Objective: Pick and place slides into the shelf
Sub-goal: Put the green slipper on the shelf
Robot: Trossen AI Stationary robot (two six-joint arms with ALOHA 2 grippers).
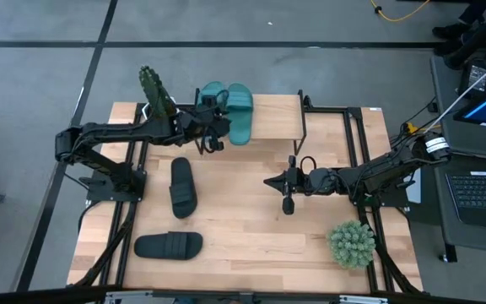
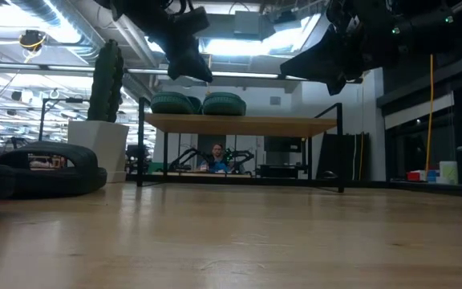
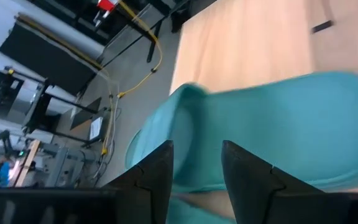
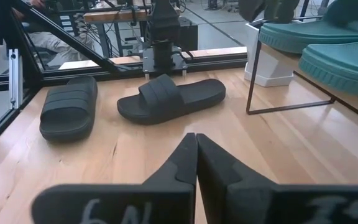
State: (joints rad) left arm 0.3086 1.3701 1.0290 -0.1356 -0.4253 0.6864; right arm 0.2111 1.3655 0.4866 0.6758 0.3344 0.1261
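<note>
Even overhead light fills the high view, with soft shadows on the table (image 1: pixel 251 236). The low view is backlit by bright ceiling panels. The left wrist view looks motion-blurred, perhaps simply too close for focus.

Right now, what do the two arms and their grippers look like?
Both arms are dark, jointed and slim. The left arm has dark cabling bunched near the left gripper. The right arm has a white band near its base; the right gripper has tapered black fingers, with pale markings on its body.

dark jointed arms (image 1: pixel 116 139), black cables
</note>
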